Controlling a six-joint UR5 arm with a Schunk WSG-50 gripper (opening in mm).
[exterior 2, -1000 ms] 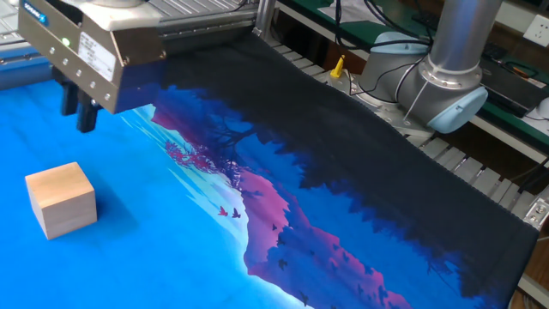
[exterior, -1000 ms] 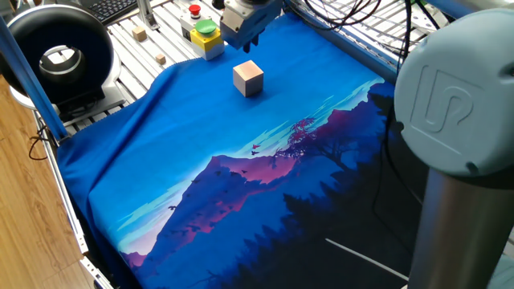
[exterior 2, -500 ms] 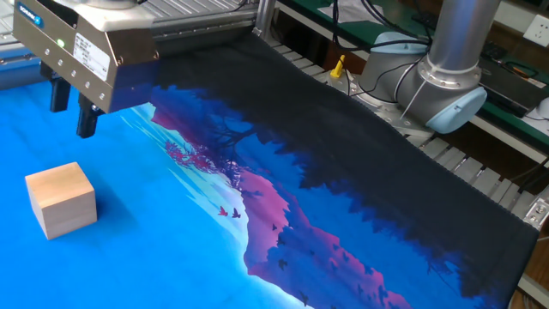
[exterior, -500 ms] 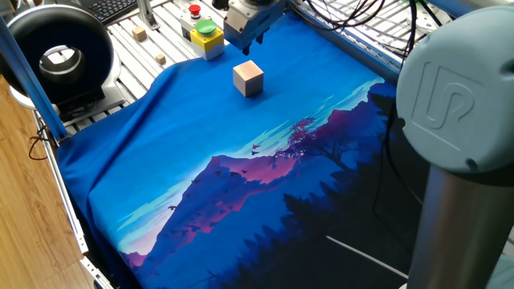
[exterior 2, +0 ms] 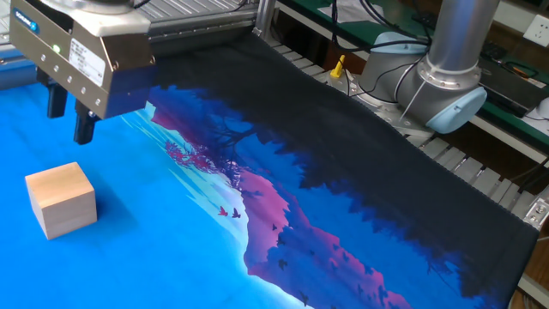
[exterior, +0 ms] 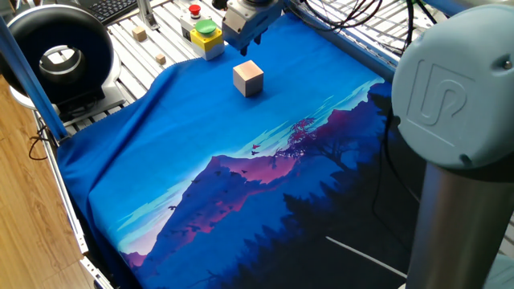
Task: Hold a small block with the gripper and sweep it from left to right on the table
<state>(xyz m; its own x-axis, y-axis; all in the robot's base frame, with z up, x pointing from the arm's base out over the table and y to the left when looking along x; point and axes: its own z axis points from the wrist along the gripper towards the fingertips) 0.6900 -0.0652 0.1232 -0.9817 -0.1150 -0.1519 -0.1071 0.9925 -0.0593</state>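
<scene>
One wooden cube unheld on cloth-draped surface. Tool above, near cube, jaws parted, empty. Advise: centre over cube, descend square, clamp flat faces.

Small block: tan wooden cube, upright, free on blue-clothed table

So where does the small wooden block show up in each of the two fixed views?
One fixed view: the small block sits upper centre on the blue cloth, just below the gripper.
The other fixed view: the small block sits at the left edge, below the gripper.
Shared landmark: the purple mountain print on the cloth.
</scene>
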